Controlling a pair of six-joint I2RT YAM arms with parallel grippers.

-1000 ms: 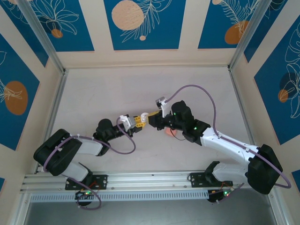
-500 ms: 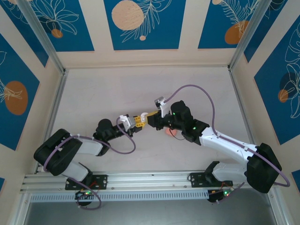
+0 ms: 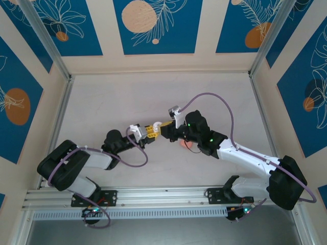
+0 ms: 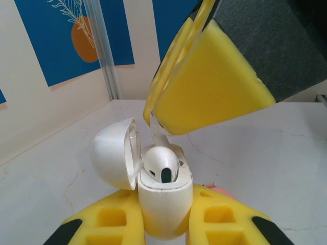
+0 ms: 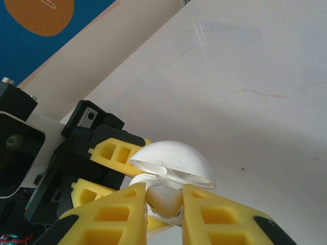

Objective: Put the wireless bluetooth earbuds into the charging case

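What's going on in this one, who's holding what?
Two robot arms meet over the table. The left gripper is shut on a white charging case, held upright with its lid flipped open, and an earbud sits in its mouth. The right gripper reaches in from above, pinching a white earbud at the opening, under the lid. I cannot tell if it is the same one.
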